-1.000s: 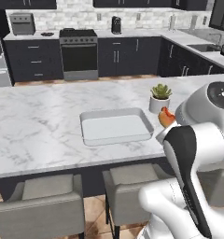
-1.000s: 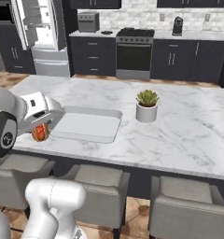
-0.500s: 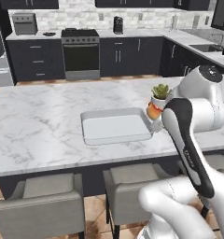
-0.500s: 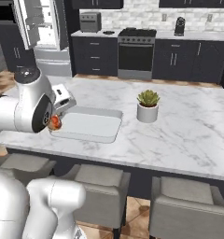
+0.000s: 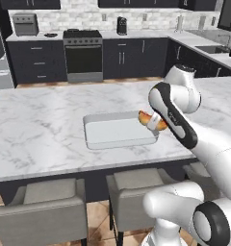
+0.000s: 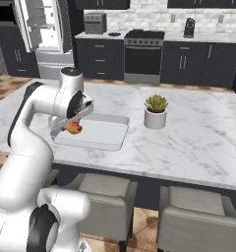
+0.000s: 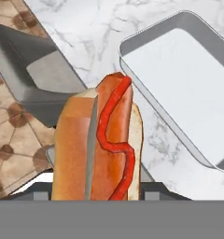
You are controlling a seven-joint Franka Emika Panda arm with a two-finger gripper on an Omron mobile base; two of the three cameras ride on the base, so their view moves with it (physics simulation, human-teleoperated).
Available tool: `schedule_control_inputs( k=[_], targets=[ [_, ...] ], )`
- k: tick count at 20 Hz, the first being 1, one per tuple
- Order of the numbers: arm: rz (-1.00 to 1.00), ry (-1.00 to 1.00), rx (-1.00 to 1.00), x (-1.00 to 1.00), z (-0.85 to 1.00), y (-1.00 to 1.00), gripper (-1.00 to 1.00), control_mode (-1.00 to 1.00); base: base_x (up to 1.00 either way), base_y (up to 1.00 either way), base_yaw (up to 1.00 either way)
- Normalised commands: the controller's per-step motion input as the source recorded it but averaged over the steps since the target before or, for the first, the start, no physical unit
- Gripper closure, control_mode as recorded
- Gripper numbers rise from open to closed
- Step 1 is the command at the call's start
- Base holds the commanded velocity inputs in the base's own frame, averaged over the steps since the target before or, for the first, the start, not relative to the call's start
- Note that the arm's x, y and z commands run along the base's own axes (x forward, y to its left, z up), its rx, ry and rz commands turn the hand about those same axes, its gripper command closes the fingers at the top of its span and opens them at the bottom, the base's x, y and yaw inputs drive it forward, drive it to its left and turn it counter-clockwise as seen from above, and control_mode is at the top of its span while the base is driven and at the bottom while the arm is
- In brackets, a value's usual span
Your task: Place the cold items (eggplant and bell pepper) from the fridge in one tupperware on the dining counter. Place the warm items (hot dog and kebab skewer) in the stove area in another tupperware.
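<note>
Hot dog (image 7: 100,144), bun with a red squiggle of sauce along the sausage, clamped in the gripper (image 5: 155,123) and carried above the marble dining counter (image 5: 35,129), at the right-hand edge of the tupperware (image 5: 118,130) as seen from the left base view. Seen again from the right base view as an orange-red lump (image 6: 73,128) under the gripper (image 6: 71,126), over the near left part of the same shallow white tray (image 6: 107,133). From the hand view, fills the lower middle, pointing up toward the corner of the tupperware (image 7: 179,88), which lies bare on the marble (image 7: 86,28); fingertips themselves partly visible against the bun there, so grip judged from this view as well as the base views, where the bun sits between the jaws. Whether the hot dog hangs directly over the tray's inside or just beside its rim, hard to tell. Beyond the tray, a small potted succulent (image 6: 156,111) in a white pot, standing upright on the counter, well apart from the gripper. Below the counter's near edge, grey stools (image 5: 43,211) tucked in over a patterned tile floor (image 7: 11,135). Farther back, dark cabinets with a stove (image 5: 83,56), a toaster oven (image 5: 25,24) on the back counter, and a fridge (image 6: 44,29) with its door standing open at the far left of the right base view.
</note>
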Motion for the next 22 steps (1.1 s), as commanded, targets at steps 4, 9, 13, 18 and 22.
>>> schedule_control_inputs(
  k=[4,9,13,18,22],
  targets=[
    [0.02,0.06,-0.10,0.18,-0.35,0.03,1.00,-1.00,0.00,0.00,0.00],
    [0.00,0.00,-0.07,0.77,-0.50,0.24,1.00,-1.00,0.00,0.00,0.00],
    [0.00,0.00,-0.04,0.94,-0.58,0.31,1.00,-1.00,0.00,0.00,0.00],
    [0.01,0.02,-0.03,0.91,-0.54,0.12,1.00,-1.00,0.00,0.00,0.00],
    [0.02,0.06,-0.01,0.98,-0.50,0.01,1.00,-1.00,0.00,0.00,0.00]
  ],
)
